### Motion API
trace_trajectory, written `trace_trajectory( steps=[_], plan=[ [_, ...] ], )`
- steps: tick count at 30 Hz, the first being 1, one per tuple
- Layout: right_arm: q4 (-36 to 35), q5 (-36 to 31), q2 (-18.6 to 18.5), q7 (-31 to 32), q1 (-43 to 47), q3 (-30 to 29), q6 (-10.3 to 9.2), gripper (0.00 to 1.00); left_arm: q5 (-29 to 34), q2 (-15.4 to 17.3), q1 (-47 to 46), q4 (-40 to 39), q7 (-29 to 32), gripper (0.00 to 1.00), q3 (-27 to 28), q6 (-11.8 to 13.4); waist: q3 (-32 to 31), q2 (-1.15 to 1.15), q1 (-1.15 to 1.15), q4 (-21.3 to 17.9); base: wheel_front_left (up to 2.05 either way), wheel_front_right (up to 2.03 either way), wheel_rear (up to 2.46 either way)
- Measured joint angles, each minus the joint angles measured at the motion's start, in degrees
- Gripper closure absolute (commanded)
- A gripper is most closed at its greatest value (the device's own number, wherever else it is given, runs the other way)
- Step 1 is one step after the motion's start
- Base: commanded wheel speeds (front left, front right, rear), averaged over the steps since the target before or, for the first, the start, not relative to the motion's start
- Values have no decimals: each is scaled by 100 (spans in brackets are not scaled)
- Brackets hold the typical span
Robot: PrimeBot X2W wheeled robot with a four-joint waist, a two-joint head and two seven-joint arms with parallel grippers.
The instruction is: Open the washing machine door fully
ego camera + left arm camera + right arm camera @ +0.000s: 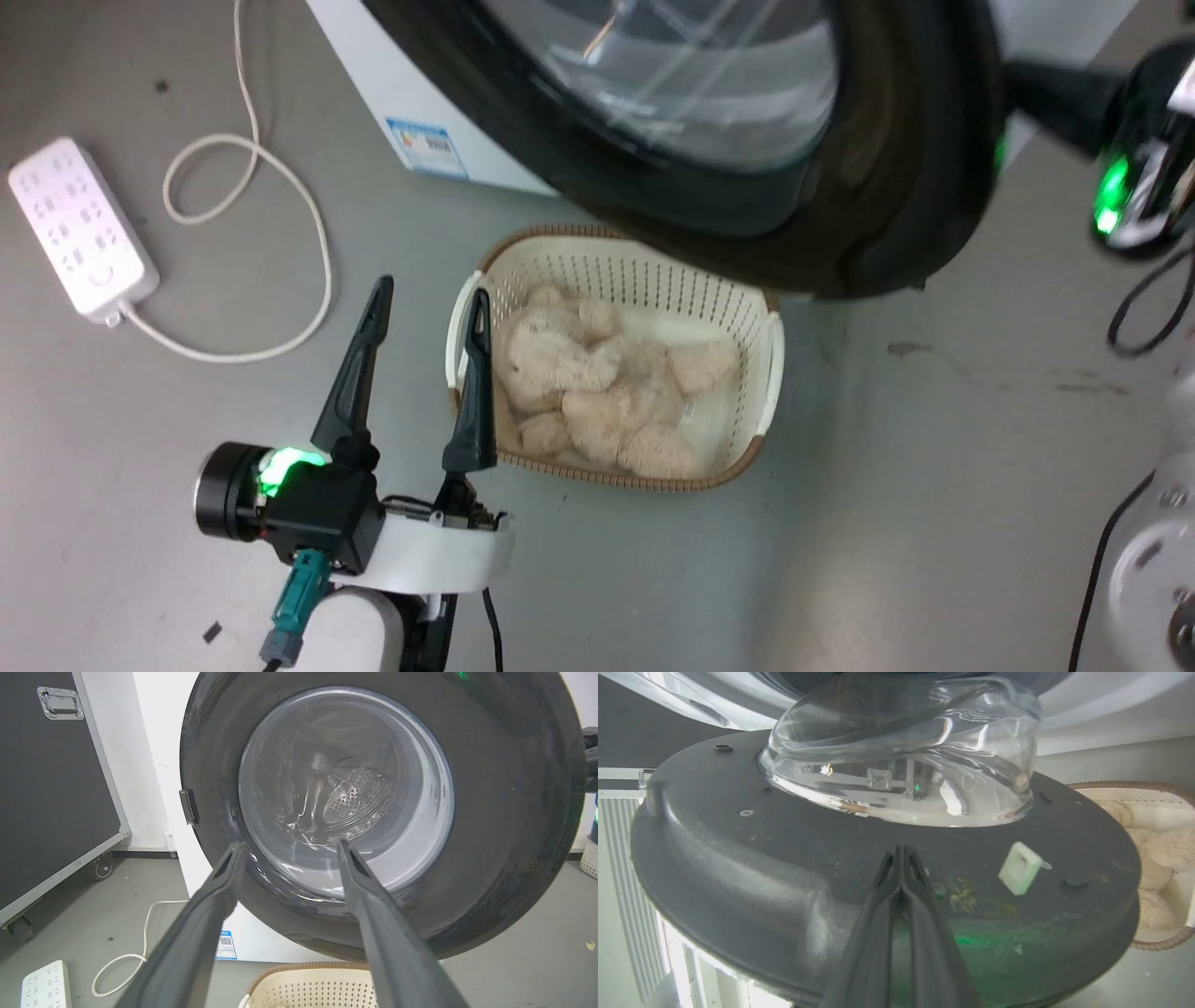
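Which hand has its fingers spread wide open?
The left gripper, near the basket: its fingers stand far apart. The right gripper has them squeezed together at the washing machine door.

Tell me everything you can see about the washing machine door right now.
The washing machine door is a large round glossy black ring with a clear glass bowl bulging from its inner side. The inner face looks like matte dark plastic, with screws and a pale latch block. A small metal fitting sits on one edge. It stands partly open, overhanging the laundry basket. The right gripper, shut, appears to press its fingertips against the inner face; the open left gripper is apart from it.
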Motion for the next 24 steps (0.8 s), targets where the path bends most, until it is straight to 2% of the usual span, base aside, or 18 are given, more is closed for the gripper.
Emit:
trace_trajectory(
  steps=[2,5,15,20,24],
  plan=[
    [-37,379,-11,182,309,232,-1,100,-8,0,71,51,0,0,13,-8,-157,0,0,-18,0,0,0],
    [-185,1011,-29,238,786,900,0,100,-7,-2,139,103,0,0,32,-36,-380,0,0,-29,0,0,0],
    [-950,3200,-20,-445,2470,3409,0,100,29,-5,541,289,0,0,-100,-156,-935,0,-1,36,0,0,0],
    [-1455,3662,-10,-956,3090,4434,0,100,25,-7,666,352,0,0,-149,-166,-1039,0,0,176,0,0,0],
    [-1672,3864,3,-1345,3354,4896,-1,100,-7,-8,726,382,0,0,-164,-166,-1091,0,0,263,0,0,0]
  ],
)
